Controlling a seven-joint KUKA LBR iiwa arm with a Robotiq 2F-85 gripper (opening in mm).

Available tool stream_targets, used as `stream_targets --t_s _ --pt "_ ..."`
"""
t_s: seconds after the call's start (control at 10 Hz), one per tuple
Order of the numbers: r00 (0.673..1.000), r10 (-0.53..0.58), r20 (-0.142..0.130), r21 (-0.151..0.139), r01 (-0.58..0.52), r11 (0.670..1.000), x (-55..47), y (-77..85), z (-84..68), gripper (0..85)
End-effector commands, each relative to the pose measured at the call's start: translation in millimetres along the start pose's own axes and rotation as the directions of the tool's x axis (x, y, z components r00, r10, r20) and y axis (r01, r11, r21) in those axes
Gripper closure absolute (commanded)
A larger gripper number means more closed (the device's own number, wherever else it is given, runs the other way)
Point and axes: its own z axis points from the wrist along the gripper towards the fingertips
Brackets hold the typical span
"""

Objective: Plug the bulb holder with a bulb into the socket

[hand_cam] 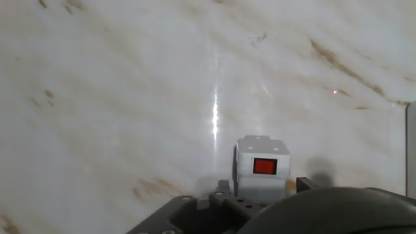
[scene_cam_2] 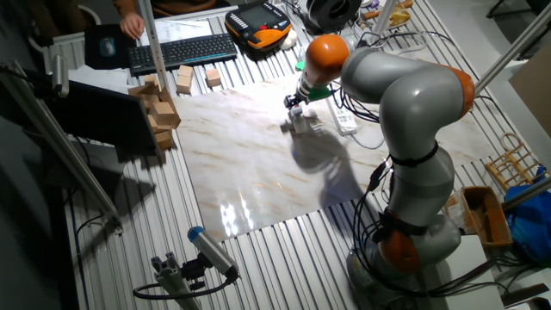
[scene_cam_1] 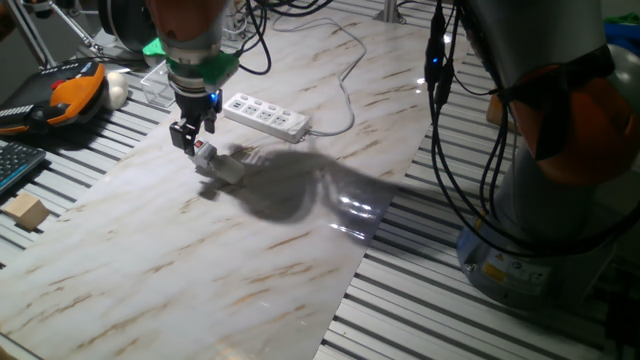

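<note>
The white bulb holder (scene_cam_1: 213, 161) lies on the marble board (scene_cam_1: 250, 250), left of the board's middle, with its red mark facing up. Its bulb (scene_cam_1: 233, 172) seems to be the rounded end that points away from my gripper. My gripper (scene_cam_1: 190, 140) hangs right over the holder's marked end. In the hand view the holder (hand_cam: 262, 168) sits between my fingertips (hand_cam: 222, 190) with a small gap on each side, so the jaws look open around it. The bulb is hidden in that view. The socket (scene_cam_1: 266, 115), a long white power strip with a cable, lies just behind and to the right, and also shows in the other fixed view (scene_cam_2: 344, 119).
A white egg-like ball (scene_cam_1: 117, 90), an orange and black handset (scene_cam_1: 70, 95) and a clear box (scene_cam_1: 160, 85) lie beyond the board's left corner. A keyboard (scene_cam_1: 15, 165) and a wooden block (scene_cam_1: 25, 212) sit at the left. Several wooden blocks (scene_cam_2: 159, 108) are stacked beside the board.
</note>
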Motion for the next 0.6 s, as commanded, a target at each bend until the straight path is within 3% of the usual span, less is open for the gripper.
stream_targets --t_s 0.0,0.5 --pt "1.000 0.000 0.001 -0.002 0.000 1.000 -0.3 -0.1 2.1 17.0" --pt "1.000 0.001 0.022 -0.007 -0.001 1.000 0.9 -0.1 11.9 17.0"
